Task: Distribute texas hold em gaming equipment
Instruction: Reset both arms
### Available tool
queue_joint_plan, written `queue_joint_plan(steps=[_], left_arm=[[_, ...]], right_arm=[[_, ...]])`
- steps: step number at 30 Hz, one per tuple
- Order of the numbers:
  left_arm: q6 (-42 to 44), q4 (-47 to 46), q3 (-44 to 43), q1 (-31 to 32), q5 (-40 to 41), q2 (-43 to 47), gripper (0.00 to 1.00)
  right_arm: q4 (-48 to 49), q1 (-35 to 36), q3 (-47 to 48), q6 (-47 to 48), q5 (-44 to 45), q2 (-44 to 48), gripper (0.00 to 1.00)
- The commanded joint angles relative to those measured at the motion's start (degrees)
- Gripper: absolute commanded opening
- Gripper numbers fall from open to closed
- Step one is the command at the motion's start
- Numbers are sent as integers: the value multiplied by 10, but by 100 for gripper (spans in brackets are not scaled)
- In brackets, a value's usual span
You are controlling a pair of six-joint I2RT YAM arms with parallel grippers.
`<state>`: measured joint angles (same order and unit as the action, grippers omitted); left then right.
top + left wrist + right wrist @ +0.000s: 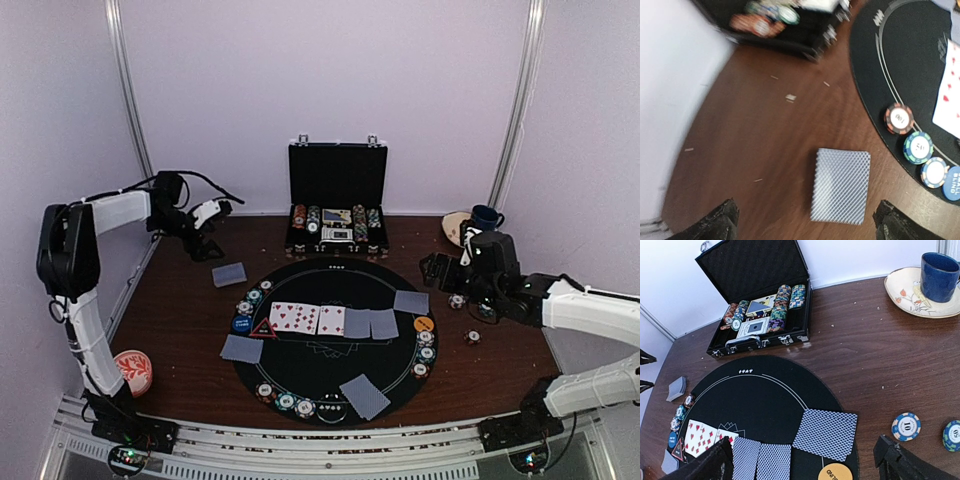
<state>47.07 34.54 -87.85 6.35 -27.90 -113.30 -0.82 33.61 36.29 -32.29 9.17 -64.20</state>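
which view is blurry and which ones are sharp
Left wrist view: smeared, worst at the briefcase up top, milder on the card stack. Right wrist view: crisp, the blue chip shows its number clearly. Top external view: sharp, evenly lit.

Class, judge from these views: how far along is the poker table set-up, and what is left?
Done: board cards lie across the middle of the mat, with face-down cards and chips around its rim. In hand: nothing. The left claw hangs open over a card stack, and the right claw is open. Left, probably: three loose chips on the table.
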Motion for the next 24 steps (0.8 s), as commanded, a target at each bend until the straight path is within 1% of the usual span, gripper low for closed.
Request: queue_joint_plan(steps=[1, 2, 3, 5, 7, 9, 12, 14, 16, 20, 24], left_arm=[[-69, -34, 37, -35, -20, 128, 98], [-95, -57, 68, -43, -11, 161, 98], [-121, -90, 118, -45, 12, 202, 98], [-171, -149, 196, -47, 74, 282, 98], [-195, -180, 265, -49, 109, 374, 98], [-216, -192, 324, -53, 126, 442, 98], [-236, -183, 384, -59, 133, 529, 98], [-249, -182, 421, -62, 140, 582, 98], [-269, -199, 462, -63, 151, 636, 98], [-306, -232, 525, -65, 186, 716, 98], [-318, -259, 567, -65, 180, 770, 98]], right_arm=[[-57, -2, 12, 22, 72, 23, 100], [-79, -2, 20, 32, 82, 24, 100], [-100, -1, 26, 42, 92, 28, 100], [-132, -1, 30, 49, 110, 41, 100], [-152, -1, 24, 52, 130, 65, 100], [-167, 0, 16, 51, 154, 99, 100], [-183, 2, 0, 38, 180, 154, 100], [-163, 4, -20, 42, 174, 191, 100], [-149, 3, -31, 47, 173, 216, 100], [-145, 3, -39, 48, 174, 233, 100], [-118, 4, -68, 48, 157, 235, 100]])
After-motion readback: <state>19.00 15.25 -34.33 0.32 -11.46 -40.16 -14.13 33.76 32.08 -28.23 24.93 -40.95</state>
